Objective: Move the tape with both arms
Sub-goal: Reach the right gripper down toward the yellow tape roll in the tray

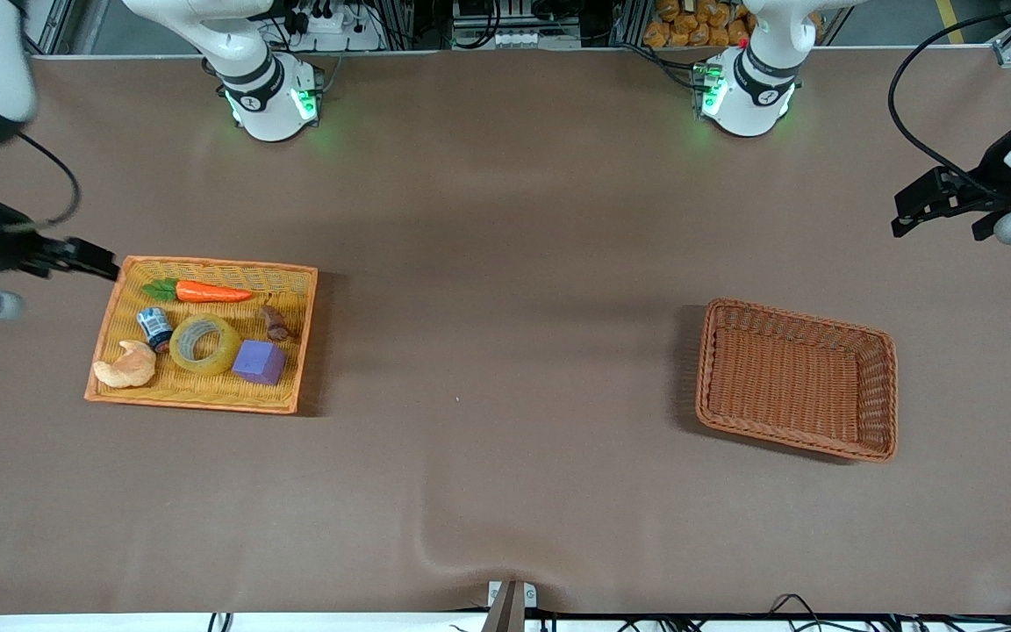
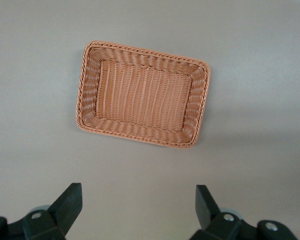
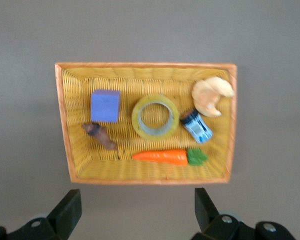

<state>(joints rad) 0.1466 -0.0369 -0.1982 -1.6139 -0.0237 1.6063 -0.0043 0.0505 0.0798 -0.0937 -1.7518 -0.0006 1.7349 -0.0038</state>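
Observation:
The tape point(image 1: 205, 344) is a translucent yellow ring lying flat in the yellow wicker tray point(image 1: 216, 263) toward the right arm's end of the table. It also shows in the right wrist view point(image 3: 155, 117), between a purple cube and a blue-white can. My right gripper point(image 1: 89, 259) is open and empty, up in the air just off the tray's corner; the right wrist view shows it point(image 3: 137, 200) off the tray's edge point(image 3: 140, 65). My left gripper point(image 1: 905, 215) is open and empty, up over the table at the left arm's end, also in the left wrist view point(image 2: 139, 197).
An empty brown wicker basket point(image 1: 786, 373) lies toward the left arm's end and shows in the left wrist view point(image 2: 142, 95). The yellow tray also holds a carrot point(image 1: 207, 291), a blue-white can point(image 1: 154, 326), a croissant point(image 1: 125, 366), a purple cube point(image 1: 260, 362) and a small brown piece point(image 1: 275, 322).

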